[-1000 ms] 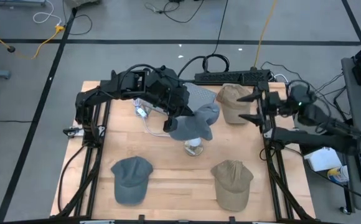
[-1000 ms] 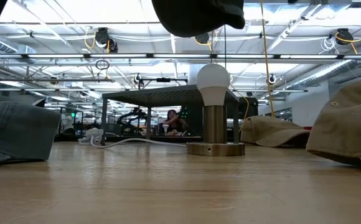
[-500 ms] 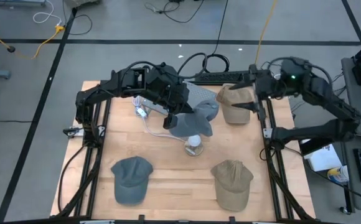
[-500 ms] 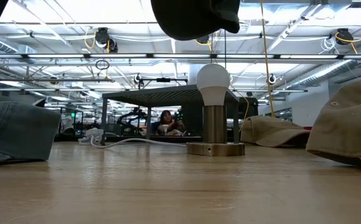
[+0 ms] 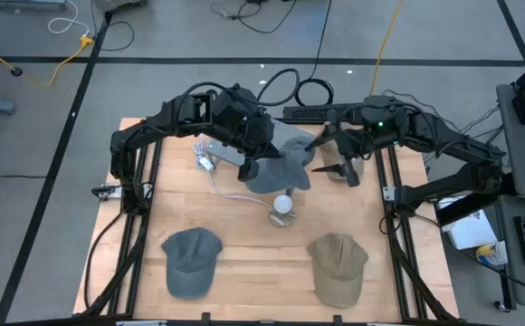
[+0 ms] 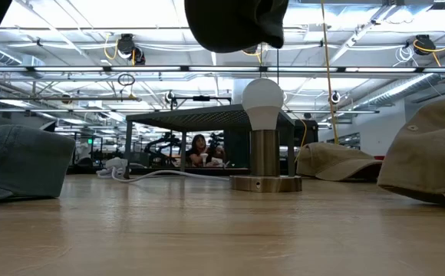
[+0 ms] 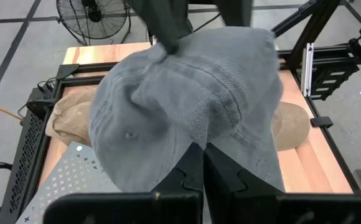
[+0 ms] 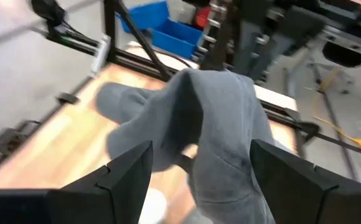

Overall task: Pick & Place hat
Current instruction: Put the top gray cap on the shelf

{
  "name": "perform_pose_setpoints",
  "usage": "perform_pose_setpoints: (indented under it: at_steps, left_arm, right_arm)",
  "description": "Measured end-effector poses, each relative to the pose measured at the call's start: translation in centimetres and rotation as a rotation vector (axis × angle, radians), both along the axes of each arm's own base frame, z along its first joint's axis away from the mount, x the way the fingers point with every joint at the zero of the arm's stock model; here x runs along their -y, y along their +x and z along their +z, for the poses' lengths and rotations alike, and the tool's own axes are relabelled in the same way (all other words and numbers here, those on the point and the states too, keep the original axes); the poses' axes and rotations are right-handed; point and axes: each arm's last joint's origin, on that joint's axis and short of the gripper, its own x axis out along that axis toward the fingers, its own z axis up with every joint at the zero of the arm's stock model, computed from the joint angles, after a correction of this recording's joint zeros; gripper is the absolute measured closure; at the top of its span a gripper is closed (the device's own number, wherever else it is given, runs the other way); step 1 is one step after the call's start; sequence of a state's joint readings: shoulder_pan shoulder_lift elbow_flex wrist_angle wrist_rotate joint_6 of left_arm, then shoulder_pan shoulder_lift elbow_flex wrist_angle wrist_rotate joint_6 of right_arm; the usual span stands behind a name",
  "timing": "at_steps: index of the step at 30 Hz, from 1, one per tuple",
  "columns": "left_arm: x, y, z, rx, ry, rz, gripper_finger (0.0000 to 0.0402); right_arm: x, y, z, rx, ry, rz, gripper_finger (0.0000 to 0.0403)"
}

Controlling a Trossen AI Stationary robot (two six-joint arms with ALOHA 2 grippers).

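A grey hat (image 5: 285,167) hangs in the air from my shut left gripper (image 5: 247,172), above a white bulb lamp (image 5: 283,210) that stands on its round base. In the low view the hat (image 6: 234,23) is clear of the bulb (image 6: 262,103). My right gripper (image 5: 317,156) is open at the hat's right side. In its wrist view its fingers stand apart, with the grey cloth (image 8: 221,124) before them. My left gripper pinches the grey hat's edge (image 7: 199,142) between its two fingers, reaching in from the table's left and slanting down. The hat is lifted clear and droops away from the fingers. My right gripper: I cannot tell whether its fingers touch the hat.
A second grey hat (image 5: 190,261) and a tan hat (image 5: 338,267) lie near the table's near edge. Another tan hat (image 6: 334,162) lies far right, mostly under my right arm. A perforated plate (image 5: 291,136), a white cable (image 5: 222,190) and a power strip (image 5: 335,111) lie at the far side.
My right arm has swung from the table's right edge toward the left, up to the held hat, with its fingers still apart. My left gripper has carried the hat a little toward the far edge, still shut on it.
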State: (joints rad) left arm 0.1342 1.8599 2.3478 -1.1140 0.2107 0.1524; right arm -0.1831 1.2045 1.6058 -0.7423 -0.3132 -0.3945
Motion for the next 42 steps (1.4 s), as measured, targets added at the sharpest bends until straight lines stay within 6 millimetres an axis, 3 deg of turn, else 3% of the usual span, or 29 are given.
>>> perform_pose_setpoints:
  at_steps: [19, 24, 30, 36, 42]
  left_arm:
    - [1.7, 0.1, -0.1, -0.014, -0.030, -0.047, 0.0401]
    - [1.7, 0.1, -0.1, -0.013, -0.030, -0.046, 0.0401]
    - [1.8, 0.2, 0.0, 0.003, -0.030, -0.049, 0.0401]
    - [2.2, 0.2, 0.0, -0.009, -0.070, -0.045, 0.0393]
    - [1.3, 0.0, -0.2, -0.054, -0.206, 0.073, 0.0349]
  right_arm:
    - [-0.3, 0.7, -0.6, -0.041, -0.056, -0.053, 0.0152]
    - [-0.8, 0.8, -0.6, -0.044, -0.056, -0.033, 0.0223]
    - [-0.9, 0.8, -0.6, -0.043, -0.051, -0.033, 0.0374]
    - [-1.1, 0.3, -0.2, -0.027, -0.074, -0.069, 0.0383]
    - [-1.5, -0.7, 0.6, -0.075, -0.152, -0.124, 0.0383]
